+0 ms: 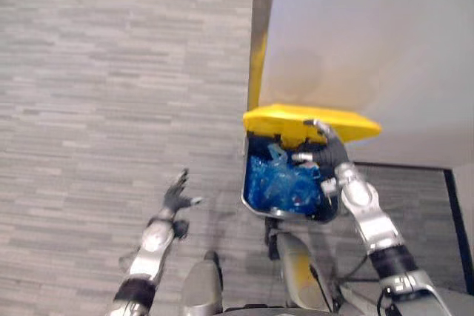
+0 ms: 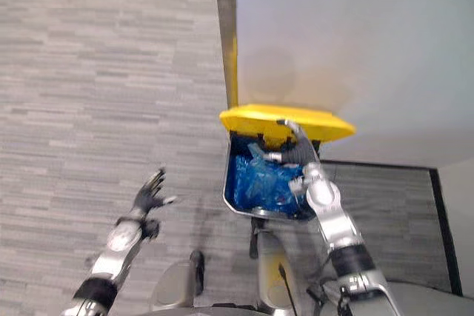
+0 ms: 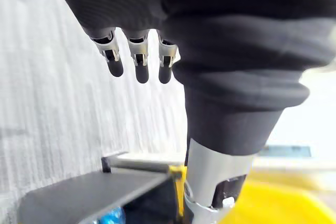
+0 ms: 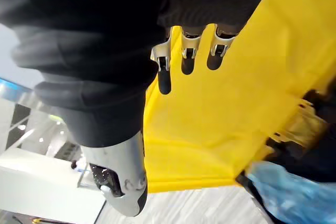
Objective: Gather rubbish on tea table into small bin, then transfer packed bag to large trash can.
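The blue bag [image 1: 278, 183] is sitting inside the big trash can [image 1: 254, 146], crumpled up and taking most of the opening. Can't tell if it's tied.

The can's yellow lid [image 1: 296, 118] is tipped up at the far side of the can, over the back edge of the opening.

My right hand [image 1: 328, 155] is at the can's right side, reaching up from the near-right corner to the lid. In the wrist cam its fingers [image 4: 188, 61] are straight w/ the dark tips right by the yellow surface, thumb off to the side. So it's released, not grabbing anything. Can't tell for sure if the tips actually touch the lid.

My left hand [image 1: 176, 199] is well left of the can, over the grey plank floor [image 1: 89, 72]. Its fingers [image 3: 142, 69] are spread and relaxed, nothing in it.

A pale wall [image 1: 355, 35] stands right behind the can. The same grey plank floor w/ dark skirting at the wall's foot lies to the right of the can.
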